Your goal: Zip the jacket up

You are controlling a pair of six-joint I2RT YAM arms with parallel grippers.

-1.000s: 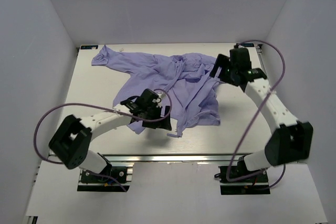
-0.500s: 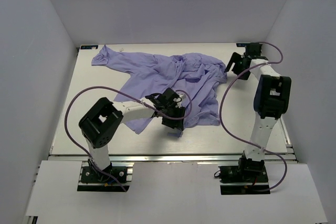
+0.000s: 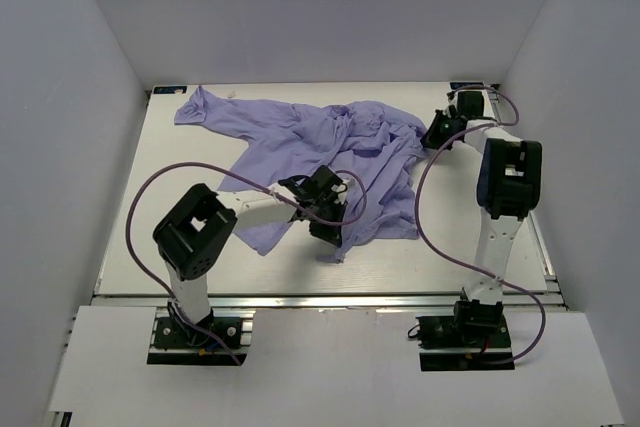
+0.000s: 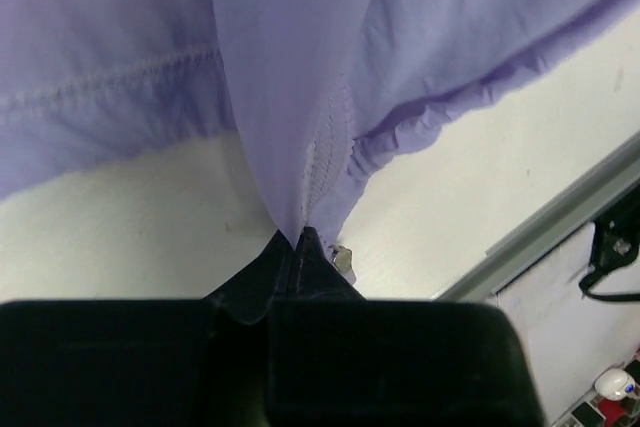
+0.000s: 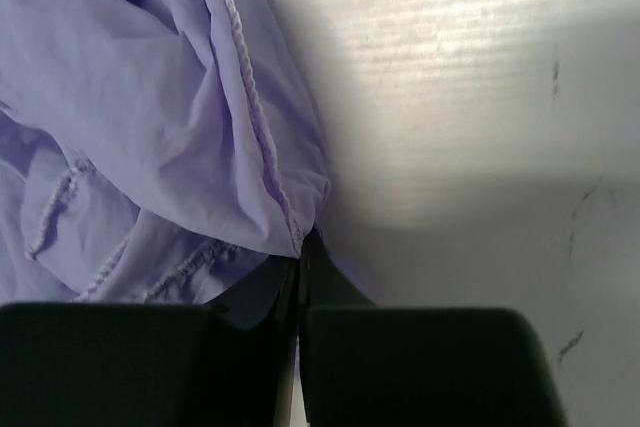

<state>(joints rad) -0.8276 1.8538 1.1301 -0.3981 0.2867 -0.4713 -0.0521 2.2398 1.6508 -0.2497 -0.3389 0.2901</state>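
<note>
Left gripper (image 4: 303, 239) pinched fully closed on a fold at the near hem of the thin wrinkled lavender fabric jacket (image 3: 300, 137), which sprawls over the white table (image 3: 170, 207) from far left to near right. Right gripper (image 5: 302, 252) also clamped tight, on a stitched edge at the jacket's far right side. Grips sit well apart on a near-left to far-right diagonal, cloth slack and bunched between. Zipper teeth and slider not made out in any view. Small pale tab (image 4: 344, 260) just beside left fingertips, maybe the zipper end, cannot tell. Hood lost in wrinkles.
</note>
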